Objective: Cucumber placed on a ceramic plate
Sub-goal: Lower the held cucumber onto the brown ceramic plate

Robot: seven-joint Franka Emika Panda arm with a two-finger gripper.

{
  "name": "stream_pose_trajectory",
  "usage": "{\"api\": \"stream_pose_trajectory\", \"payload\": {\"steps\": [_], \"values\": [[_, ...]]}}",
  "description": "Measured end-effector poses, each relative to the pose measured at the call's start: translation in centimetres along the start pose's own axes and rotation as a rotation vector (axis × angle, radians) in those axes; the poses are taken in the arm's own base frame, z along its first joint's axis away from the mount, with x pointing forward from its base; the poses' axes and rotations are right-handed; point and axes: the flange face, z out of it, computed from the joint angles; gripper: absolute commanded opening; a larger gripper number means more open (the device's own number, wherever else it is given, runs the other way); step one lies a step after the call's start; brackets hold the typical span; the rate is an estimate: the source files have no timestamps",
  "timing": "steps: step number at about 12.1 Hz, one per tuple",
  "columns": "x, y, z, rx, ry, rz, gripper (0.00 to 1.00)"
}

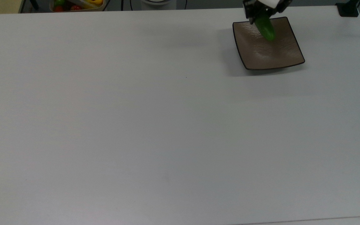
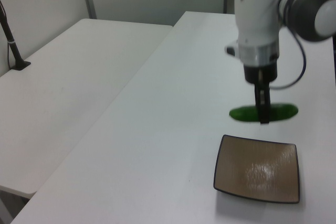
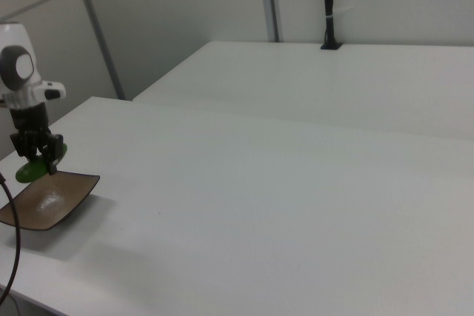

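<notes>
Top view: end effector (image 1: 262, 15) is hanging over the far edge of the plate (image 1: 269, 50), clamping the cucumber (image 1: 266, 27) around its middle.
Left view: cucumber (image 2: 263, 112) is lying level in the air, pinched around its middle by the fingers (image 2: 261, 103), sitting above the plate (image 2: 257, 169), not touching it.
Right view: end effector (image 3: 38, 155) is holding the cucumber (image 3: 29, 170) just above the plate (image 3: 48, 199) near the right view's left edge.
Counter: white counter (image 1: 136, 125) is carrying the plate near its far corner on the top view's right.
Background: bin of colourful produce (image 1: 77, 4) is sitting past the counter's far edge.
</notes>
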Motion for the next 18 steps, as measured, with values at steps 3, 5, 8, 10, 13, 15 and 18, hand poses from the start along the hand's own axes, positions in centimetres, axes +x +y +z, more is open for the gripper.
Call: {"api": "stream_pose_trajectory", "payload": {"steps": [3,5,8,10,13,15,18], "values": [[1.5,-2.8,5.1,0.014,-0.007,0.048,0.13],[1.7,-3.9,7.2,0.027,0.021,0.068,0.13],[1.1,-5.0,9.3,-0.002,0.09,0.108,0.16],[1.2,-5.1,10.3,0.004,0.107,0.118,0.16],[1.4,-5.3,11.9,-0.007,0.122,0.102,0.29],[1.1,-5.9,12.8,-0.009,0.124,0.108,0.62],[1.1,-5.9,12.8,-0.007,0.126,0.114,1.0]]}}
